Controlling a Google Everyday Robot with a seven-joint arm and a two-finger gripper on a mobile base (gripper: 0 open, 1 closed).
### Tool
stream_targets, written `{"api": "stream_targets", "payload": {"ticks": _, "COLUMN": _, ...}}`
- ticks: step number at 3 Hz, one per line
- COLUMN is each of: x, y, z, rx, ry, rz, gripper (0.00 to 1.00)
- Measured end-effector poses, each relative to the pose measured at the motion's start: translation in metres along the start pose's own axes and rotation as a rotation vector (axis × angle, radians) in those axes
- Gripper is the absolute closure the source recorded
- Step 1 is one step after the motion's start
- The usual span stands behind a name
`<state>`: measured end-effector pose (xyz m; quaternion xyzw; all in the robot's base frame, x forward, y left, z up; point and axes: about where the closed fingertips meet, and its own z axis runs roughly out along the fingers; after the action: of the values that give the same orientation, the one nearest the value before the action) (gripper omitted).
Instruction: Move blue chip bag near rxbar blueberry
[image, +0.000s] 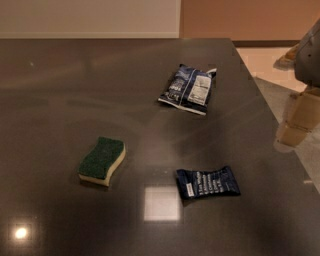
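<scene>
At the far right edge we see the gripper (296, 124), a pale beige, blocky shape hanging below a grey arm (310, 55) that is cut off by the frame. It hovers over the right rim of the table, apart from every object, and holds nothing. It stands fully open.

Starting from the left, the dark, glossy table (65, 90) fills most of the view. A sponge (102, 161) lies left of centre, with a green scouring top, a pale yellow body and wavy sides. To its right, towards the near edge, a bright square of reflected light (161, 202) shows on the surface.

Further right and towards the back lies the blue chip bag (189, 89). It is dark blue, crinkled foil, lying flat and slightly angled, with a white label panel on its right half and a white strip along its near edge. It touches nothing.

Nearer to us, and a little further right, lies the rxbar blueberry (207, 183). This small, flat, dark blue wrapper has rows of light text and crimped ends. The bag and the bar are well apart, with bare table between them.
</scene>
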<state>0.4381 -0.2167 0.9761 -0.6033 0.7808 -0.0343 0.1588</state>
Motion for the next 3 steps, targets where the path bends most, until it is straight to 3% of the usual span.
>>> {"api": "stream_targets", "payload": {"ticks": 1, "x": 0.0, "y": 0.0, "z": 0.0, "rx": 0.0, "ry": 0.0, "rz": 0.0, "gripper": 0.0}}
{"api": "stream_targets", "payload": {"ticks": 2, "x": -0.007, "y": -0.013, "z": 0.004, "rx": -0.009, "ry": -0.004, "rz": -0.059, "gripper": 0.0}}
{"api": "stream_targets", "payload": {"ticks": 3, "x": -0.022, "y": -0.036, "z": 0.023, "rx": -0.04, "ry": -0.006, "rz": -0.175, "gripper": 0.0}}
